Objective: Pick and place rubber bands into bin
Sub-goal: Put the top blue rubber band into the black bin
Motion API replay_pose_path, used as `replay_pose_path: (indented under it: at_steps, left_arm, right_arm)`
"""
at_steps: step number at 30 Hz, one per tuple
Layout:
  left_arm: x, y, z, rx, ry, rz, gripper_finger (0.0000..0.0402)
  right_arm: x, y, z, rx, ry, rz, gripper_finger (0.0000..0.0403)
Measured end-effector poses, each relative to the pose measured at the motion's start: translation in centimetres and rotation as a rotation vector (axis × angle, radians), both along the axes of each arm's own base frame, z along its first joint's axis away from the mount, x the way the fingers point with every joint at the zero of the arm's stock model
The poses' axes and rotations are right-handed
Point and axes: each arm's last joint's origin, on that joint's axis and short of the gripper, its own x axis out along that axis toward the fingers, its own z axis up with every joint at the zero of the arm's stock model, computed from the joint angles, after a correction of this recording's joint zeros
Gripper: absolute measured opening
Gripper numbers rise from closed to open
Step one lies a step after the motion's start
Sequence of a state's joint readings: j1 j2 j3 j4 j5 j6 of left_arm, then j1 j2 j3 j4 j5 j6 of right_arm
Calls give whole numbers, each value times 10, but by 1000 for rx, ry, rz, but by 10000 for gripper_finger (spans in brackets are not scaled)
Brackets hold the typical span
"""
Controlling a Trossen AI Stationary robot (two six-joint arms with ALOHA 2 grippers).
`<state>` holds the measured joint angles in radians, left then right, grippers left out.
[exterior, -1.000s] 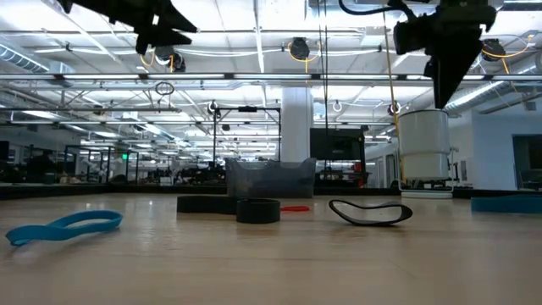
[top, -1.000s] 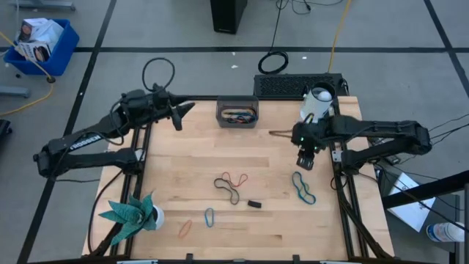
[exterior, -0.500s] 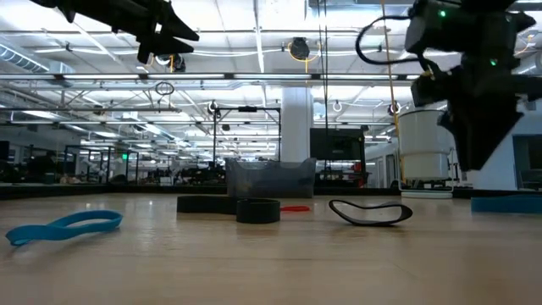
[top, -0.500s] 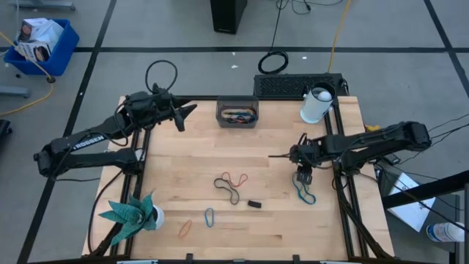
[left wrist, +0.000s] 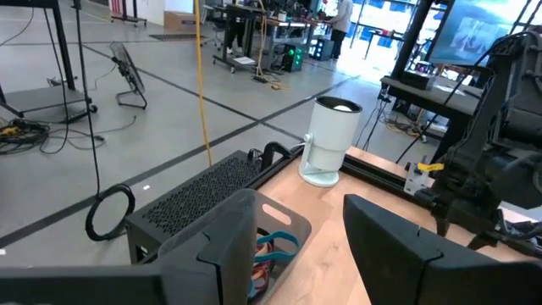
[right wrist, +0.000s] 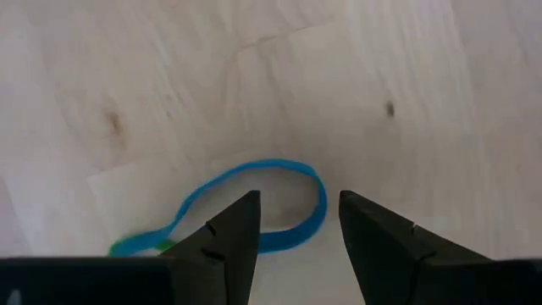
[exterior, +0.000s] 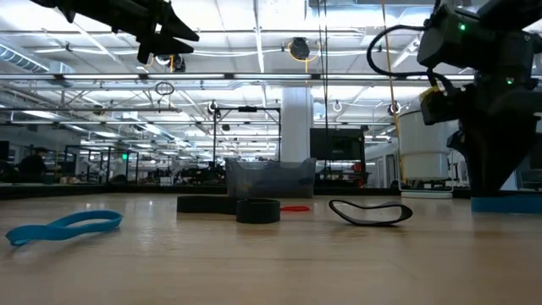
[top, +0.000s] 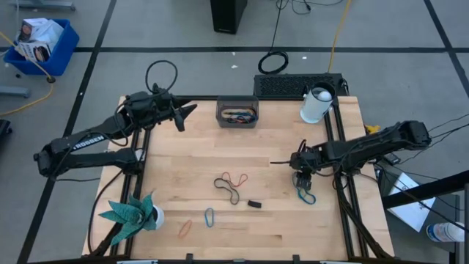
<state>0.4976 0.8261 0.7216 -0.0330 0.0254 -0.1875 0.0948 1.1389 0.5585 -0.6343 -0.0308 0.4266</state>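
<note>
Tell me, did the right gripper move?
Yes. The right gripper moved away from the white cup, down over the blue rubber band, jaws open.

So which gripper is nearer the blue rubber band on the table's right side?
Right. The right gripper is open directly above the blue rubber band; the left gripper waits far across the table, beside the bin.
</note>
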Motion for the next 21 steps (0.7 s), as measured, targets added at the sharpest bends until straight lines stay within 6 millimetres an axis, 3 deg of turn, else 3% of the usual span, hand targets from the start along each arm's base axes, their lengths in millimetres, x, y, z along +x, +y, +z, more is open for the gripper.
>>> replay_pose_path:
  at_steps: [11,21]
  left_arm:
    - [0,0,0,-1,1,0,184]
    - [0,0,0,-1,1,0,184]
  right_arm:
    - [-16,-2,-27,15,39,-83,155]
    - [-11,-1,-26,22,-18,-86,155]
